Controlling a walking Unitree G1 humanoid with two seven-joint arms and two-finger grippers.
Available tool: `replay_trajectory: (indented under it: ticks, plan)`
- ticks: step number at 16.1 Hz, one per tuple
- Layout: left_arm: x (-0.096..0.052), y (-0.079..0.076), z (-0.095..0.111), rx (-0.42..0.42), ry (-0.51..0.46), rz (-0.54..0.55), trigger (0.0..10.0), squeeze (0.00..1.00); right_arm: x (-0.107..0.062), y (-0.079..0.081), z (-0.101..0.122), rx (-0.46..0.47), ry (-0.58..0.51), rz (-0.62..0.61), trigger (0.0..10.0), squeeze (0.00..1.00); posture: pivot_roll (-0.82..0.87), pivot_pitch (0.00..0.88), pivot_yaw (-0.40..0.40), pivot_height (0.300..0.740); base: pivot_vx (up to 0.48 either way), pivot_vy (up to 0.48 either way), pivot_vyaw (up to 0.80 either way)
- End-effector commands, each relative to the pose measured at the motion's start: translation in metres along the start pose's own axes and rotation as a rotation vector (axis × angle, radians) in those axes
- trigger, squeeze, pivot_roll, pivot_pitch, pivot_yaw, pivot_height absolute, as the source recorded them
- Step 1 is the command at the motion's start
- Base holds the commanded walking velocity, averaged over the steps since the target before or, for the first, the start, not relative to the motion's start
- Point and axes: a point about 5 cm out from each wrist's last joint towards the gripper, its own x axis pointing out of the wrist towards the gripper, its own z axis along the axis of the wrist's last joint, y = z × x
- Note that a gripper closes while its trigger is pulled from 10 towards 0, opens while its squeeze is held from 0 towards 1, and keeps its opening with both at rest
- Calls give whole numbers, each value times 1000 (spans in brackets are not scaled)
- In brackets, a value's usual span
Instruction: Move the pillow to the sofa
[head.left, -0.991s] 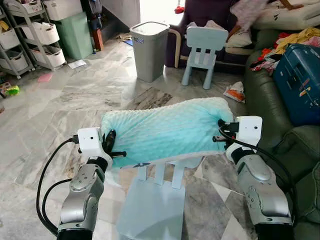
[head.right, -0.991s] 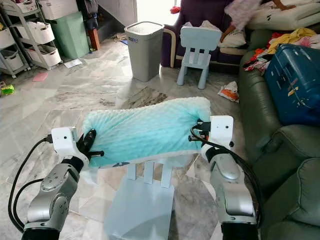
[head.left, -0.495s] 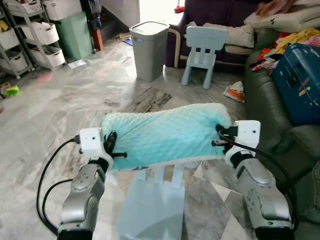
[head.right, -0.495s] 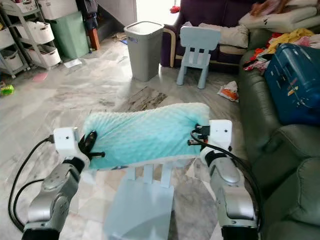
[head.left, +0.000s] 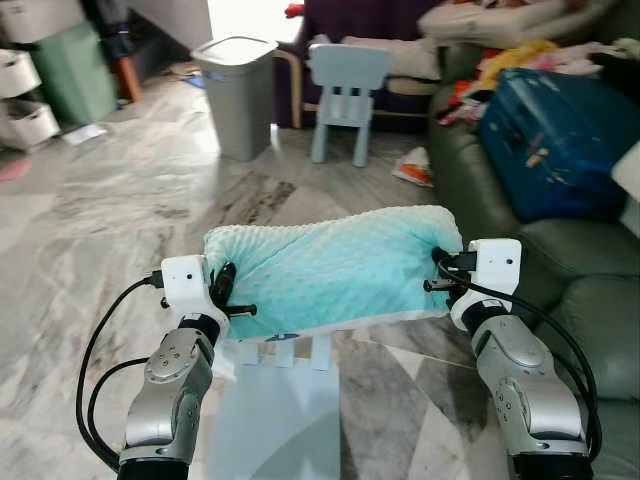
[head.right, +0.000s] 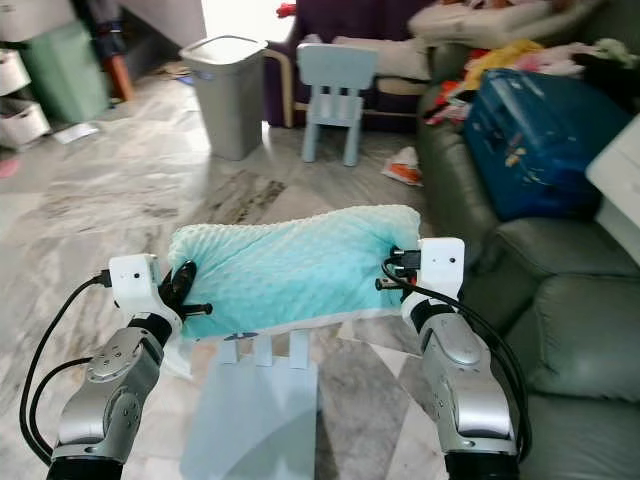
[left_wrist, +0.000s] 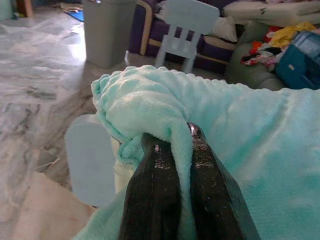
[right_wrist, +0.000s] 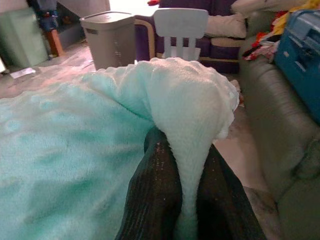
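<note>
Pillow (head.left: 330, 268) stays pinched at both ends; camera apparently swung toward sofa (head.left: 560, 270).

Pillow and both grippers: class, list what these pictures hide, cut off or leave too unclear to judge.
- Pillow underside: head views, hidden by its own top.
- Small chair under it: backrest top covered by the pillow, seat cut off by the bottom edge.
- Left gripper and right gripper fingertips: wrist views, buried in pillow folds.
- Sofa: cut off by the right edge.
</note>
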Motion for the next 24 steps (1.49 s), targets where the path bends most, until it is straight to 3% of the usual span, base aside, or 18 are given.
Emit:
replay_trajectory:
  ticks: [1, 8, 24]
  plan:
    - [0, -3, 4, 11, -15, -9, 10000, 0, 0, 0, 11, -2, -38, 11, 10000, 0, -141, 0, -11, 740, 0, 0, -756]
    - [1, -4, 3, 4, -11, -14, 10000, 0, 0, 2, 11, -10, -40, 25, 10000, 0, -144, 0, -16, 740, 0, 0, 0]
    - [1, -6, 0, 18, -2, -33, 10000, 0, 1, 4, 10, -3, -18, 47, 10000, 0, -144, 0, -24, 740, 0, 0, -787]
